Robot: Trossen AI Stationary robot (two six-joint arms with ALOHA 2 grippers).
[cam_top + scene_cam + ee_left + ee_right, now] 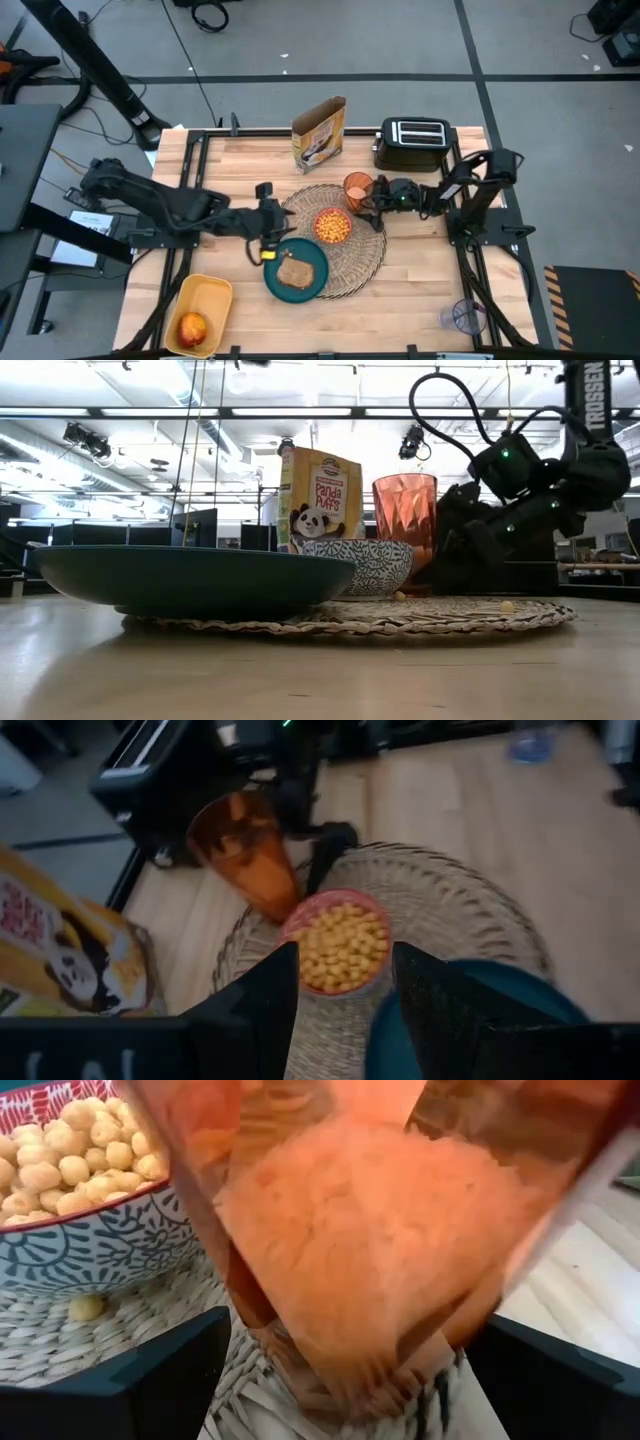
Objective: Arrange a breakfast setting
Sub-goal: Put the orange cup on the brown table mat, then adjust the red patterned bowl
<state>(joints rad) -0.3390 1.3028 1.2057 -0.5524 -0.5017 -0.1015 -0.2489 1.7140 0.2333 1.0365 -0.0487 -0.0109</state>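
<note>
Orange translucent cup [350,1230] stands between the right gripper's [345,1370] spread, released jaws, beside the pink bowl [90,1230]. The left gripper [345,990], with the bowl ahead of its fingers, grips nothing.

You get a straight-down overhead, a level table-edge view, and two close wrist views; all share the placemat [340,245].

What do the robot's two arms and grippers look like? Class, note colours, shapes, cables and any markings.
Both arms are dark, jointed and tubular. The right arm carries small green indicator lights, looping black cables and white TROSSEN lettering on its upper link. The left gripper and the right gripper each end in two flat, black, blocky fingers.
</note>
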